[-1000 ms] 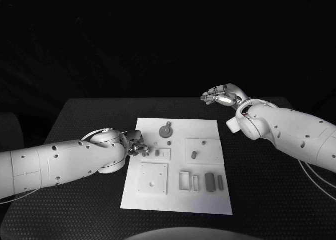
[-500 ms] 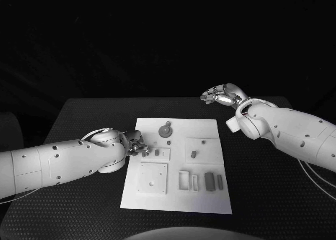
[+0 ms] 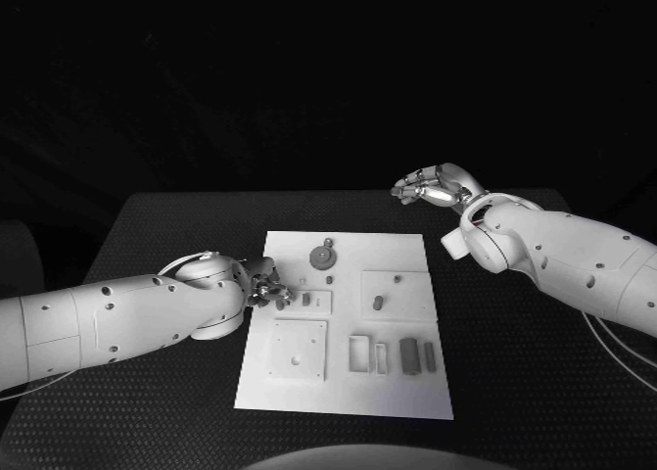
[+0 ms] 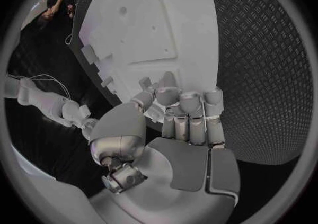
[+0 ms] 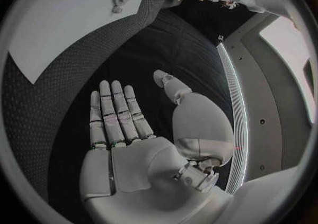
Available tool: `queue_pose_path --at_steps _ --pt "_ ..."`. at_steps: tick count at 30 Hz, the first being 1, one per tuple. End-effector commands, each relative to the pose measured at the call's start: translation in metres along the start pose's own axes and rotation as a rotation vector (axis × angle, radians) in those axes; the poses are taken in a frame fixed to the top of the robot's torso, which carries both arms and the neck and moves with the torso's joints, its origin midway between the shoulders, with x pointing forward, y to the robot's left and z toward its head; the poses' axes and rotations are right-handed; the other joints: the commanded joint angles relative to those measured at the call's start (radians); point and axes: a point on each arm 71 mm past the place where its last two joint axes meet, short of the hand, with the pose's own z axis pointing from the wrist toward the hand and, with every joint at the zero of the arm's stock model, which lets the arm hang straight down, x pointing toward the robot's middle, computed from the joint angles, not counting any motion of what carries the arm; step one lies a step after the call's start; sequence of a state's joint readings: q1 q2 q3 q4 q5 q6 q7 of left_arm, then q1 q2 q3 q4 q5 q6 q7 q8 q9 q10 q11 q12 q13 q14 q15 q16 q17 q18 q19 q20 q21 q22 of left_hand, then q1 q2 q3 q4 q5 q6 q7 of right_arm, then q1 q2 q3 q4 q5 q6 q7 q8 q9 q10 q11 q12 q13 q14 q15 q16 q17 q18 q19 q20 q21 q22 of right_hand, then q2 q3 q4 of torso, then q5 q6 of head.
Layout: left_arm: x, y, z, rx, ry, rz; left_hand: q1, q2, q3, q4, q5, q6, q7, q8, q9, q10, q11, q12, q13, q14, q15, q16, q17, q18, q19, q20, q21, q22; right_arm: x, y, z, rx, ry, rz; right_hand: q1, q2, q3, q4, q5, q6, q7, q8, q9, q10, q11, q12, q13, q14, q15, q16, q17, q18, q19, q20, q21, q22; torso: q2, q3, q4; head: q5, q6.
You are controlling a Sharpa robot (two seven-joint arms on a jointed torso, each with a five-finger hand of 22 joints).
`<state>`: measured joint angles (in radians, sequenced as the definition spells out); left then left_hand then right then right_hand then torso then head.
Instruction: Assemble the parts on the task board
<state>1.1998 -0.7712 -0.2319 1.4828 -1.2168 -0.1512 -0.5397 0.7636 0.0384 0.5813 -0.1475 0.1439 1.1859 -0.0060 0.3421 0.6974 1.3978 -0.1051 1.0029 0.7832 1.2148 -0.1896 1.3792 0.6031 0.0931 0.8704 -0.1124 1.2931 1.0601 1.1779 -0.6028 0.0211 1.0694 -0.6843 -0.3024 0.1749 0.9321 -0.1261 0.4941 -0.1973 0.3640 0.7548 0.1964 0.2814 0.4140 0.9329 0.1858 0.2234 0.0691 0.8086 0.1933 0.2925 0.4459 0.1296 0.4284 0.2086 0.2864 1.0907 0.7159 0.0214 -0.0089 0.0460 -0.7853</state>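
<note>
Nearest the lower edge of the head view, the board [image 3: 346, 328] is seen lying flat in the middle of the desk [image 3: 159, 392]. In its lower half a square plate [image 3: 296, 350] is set at lower left, and to its right a small frame [image 3: 360, 353] and two dark bars [image 3: 410, 356] lie side by side; they are judged to be parts not yet fitted. Higher up, a dark piece [image 3: 378, 304] lies on a raised pad at centre right, and a round gear [image 3: 322, 258] is seated near the top of the board.

At centre left, at the board's left edge, the left robot hand [image 3: 267, 288] is held with its fingers curled in. In the left wrist view the fingers [image 4: 188, 115] are bunched over the board [image 4: 142, 33], and something small seems to be between them, but whether a part is pinched cannot be told.

Farthest off, at upper right, the right robot hand [image 3: 433, 186] is raised well apart from the board. In the right wrist view it [image 5: 129, 128] is seen flat and spread, holding nothing.

The assembly is judged to be at an early stage: the gear looks placed, while most parts lie loose.
</note>
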Motion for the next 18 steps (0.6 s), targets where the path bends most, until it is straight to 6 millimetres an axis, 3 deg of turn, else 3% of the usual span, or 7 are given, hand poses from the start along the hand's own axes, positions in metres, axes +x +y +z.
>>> queue_pose_path --at_steps 1,18 --pt "0.0116 0.0037 0.0003 -0.023 0.061 0.021 0.001 -0.010 -0.001 0.000 -0.004 0.003 0.009 0.002 0.002 0.001 -0.003 0.006 -0.001 -0.004 -0.001 0.005 -0.001 0.006 0.007 -0.149 -0.005 0.001 0.0012 0.0007 0.0000 -0.008 0.014 0.002 0.002 0.006 -0.005 0.003 0.005 -0.004 0.024 0.006 -0.001 0.010 0.000 -0.006 0.000 -0.007 0.000 -0.001 -0.001 -0.013 -0.005 -0.001 -0.004 0.001 0.000 -0.0004 -0.0004 0.000 0.000" --pt "0.0085 0.0080 0.0015 -0.038 0.035 0.007 -0.009 -0.031 -0.007 0.017 -0.024 0.003 0.008 0.002 0.002 0.001 -0.004 0.006 -0.003 -0.003 -0.002 0.005 -0.003 0.008 0.010 -0.149 -0.008 0.001 0.0015 0.0008 0.0002 -0.007 0.015 0.002 0.002 0.006 -0.005 0.004 0.006 -0.004 0.024 0.006 -0.002 0.010 0.001 -0.007 0.000 -0.007 0.000 -0.001 -0.002 -0.013 -0.005 -0.001 -0.005 0.003 0.000 -0.0004 -0.0001 -0.001 0.000"
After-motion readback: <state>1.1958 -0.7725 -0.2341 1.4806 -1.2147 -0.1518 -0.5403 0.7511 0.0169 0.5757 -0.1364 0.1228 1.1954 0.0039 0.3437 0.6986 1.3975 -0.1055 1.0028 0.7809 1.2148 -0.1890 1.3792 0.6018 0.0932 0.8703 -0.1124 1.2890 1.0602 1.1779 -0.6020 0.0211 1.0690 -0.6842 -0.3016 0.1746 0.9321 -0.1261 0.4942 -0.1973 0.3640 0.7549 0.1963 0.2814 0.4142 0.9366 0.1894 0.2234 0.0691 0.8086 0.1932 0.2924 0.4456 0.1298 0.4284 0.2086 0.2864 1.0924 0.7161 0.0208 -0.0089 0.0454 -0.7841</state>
